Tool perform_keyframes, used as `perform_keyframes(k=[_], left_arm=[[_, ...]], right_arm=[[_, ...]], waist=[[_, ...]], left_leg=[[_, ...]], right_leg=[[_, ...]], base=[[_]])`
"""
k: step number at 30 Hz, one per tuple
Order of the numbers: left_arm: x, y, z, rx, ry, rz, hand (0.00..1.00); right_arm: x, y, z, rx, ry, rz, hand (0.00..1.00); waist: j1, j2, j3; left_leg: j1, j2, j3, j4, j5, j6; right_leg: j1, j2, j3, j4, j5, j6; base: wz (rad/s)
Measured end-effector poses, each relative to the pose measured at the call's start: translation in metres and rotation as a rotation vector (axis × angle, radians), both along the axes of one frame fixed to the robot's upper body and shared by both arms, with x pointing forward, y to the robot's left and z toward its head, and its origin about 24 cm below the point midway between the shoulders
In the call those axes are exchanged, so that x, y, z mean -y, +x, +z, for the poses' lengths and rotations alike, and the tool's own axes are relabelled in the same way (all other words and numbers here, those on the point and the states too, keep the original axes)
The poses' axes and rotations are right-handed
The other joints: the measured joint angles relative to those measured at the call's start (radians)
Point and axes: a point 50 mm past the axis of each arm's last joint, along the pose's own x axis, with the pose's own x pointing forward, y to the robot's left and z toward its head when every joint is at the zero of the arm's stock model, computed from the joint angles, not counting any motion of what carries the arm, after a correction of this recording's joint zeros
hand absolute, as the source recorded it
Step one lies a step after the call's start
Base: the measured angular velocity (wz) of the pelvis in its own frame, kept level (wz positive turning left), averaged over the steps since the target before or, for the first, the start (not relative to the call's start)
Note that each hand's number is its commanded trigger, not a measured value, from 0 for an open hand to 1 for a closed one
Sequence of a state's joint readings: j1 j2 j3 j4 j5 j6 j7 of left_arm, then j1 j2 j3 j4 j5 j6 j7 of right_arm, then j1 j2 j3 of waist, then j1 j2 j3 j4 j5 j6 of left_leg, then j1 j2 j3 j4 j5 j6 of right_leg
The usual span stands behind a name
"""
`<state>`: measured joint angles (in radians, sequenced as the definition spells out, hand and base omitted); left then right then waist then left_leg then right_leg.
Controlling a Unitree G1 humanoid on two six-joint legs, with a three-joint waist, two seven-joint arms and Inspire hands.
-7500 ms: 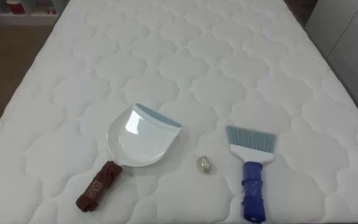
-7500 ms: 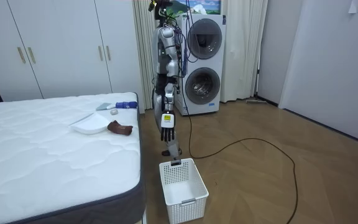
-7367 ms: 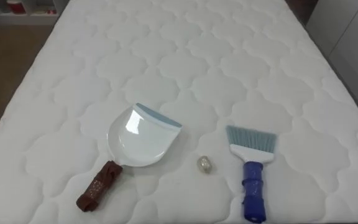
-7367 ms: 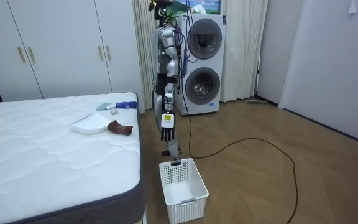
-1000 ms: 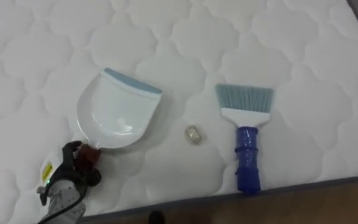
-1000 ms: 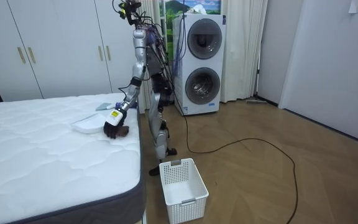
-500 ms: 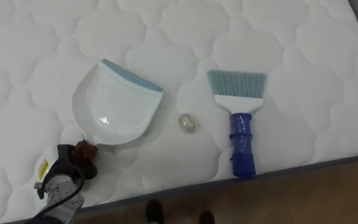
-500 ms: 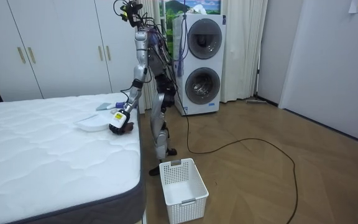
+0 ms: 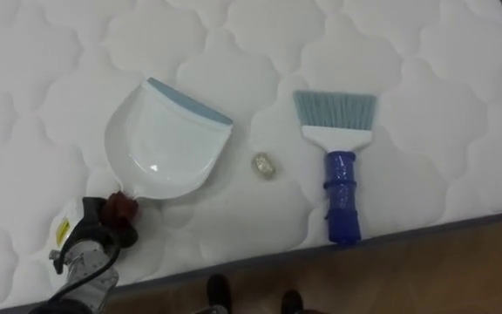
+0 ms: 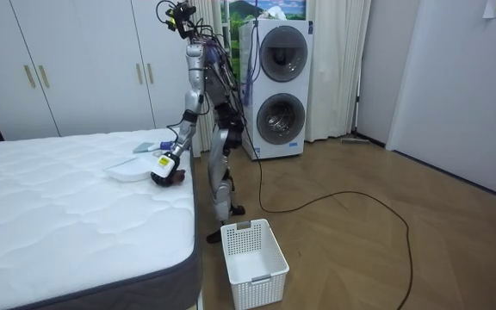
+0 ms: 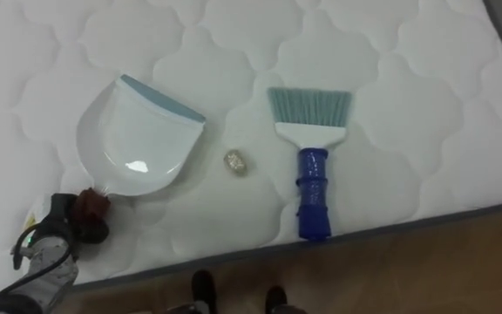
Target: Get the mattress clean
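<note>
Since the earlier frames the robot had leaned over the mattress and brought its left hand to the white dustpan, fingers clenched round the brown handle. Grasping the pan looked done. Next would likely be taking up the blue brush, right of the dustpan. A small pale crumpled ball lay just right of the dustpan, short of the brush.

- Bed: white quilted cloth, matt, stitched into soft puffed shapes.
- Dustpan: smooth white plastic, glossy enough to catch the light, with a pale blue lip; its handle is brown and looks rough and mottled.
- Brush: glossy blue plastic handle, white plastic head, fine pale teal bristles.
- Scrap: crumpled, faintly shiny.
- Floor: smooth brown wood.
- Left hand: dark, matt.
</note>
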<state>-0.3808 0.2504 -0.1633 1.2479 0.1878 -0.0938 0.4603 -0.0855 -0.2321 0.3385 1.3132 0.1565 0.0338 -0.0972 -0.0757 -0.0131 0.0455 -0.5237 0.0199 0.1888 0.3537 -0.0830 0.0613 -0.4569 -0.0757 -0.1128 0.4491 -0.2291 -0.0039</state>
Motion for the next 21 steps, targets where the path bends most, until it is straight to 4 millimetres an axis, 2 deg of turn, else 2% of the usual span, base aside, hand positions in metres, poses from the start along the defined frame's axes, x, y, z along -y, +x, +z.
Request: perform_keyframes(k=[6,13,19,21], left_arm=[[-0.005,-0.002,0.001,-0.005,0.03,-0.008,1.0],[-0.019,-0.003,0.011,0.065,0.21,-0.054,1.0],[-0.022,-0.011,0.015,0.14,0.298,-0.092,1.0],[-0.022,-0.016,0.013,0.127,0.33,-0.117,1.0]], right_arm=[[0.002,0.008,0.003,0.102,0.031,-0.135,0.0],[0.013,0.009,0.008,0.222,0.076,-0.448,0.0],[0.022,0.025,0.017,0.37,0.102,-0.7,0.0],[0.025,0.032,0.021,0.4,0.09,-0.709,0.0]], waist=[[-0.001,0.024,-0.0009],[0.0,0.027,-0.0013],[0.001,0.03,-0.0022],[0.004,0.031,-0.0022]], left_leg=[[0.005,0.004,0.003,0.01,-0.004,0.001],[0.012,0.004,0.006,0.008,-0.004,0.0],[0.024,0.006,0.016,0.008,-0.005,0.001],[0.031,0.007,0.022,0.008,-0.006,0.001]], right_leg=[[0.004,0.001,0.001,0.002,0.0,-0.001],[0.005,-0.006,0.002,0.004,0.0,-0.001],[0.017,0.0,0.008,0.005,0.0,-0.001],[0.014,0.001,0.015,0.011,-0.001,-0.001]], base=[[-0.03],[-0.01],[-0.03],[-0.09]])
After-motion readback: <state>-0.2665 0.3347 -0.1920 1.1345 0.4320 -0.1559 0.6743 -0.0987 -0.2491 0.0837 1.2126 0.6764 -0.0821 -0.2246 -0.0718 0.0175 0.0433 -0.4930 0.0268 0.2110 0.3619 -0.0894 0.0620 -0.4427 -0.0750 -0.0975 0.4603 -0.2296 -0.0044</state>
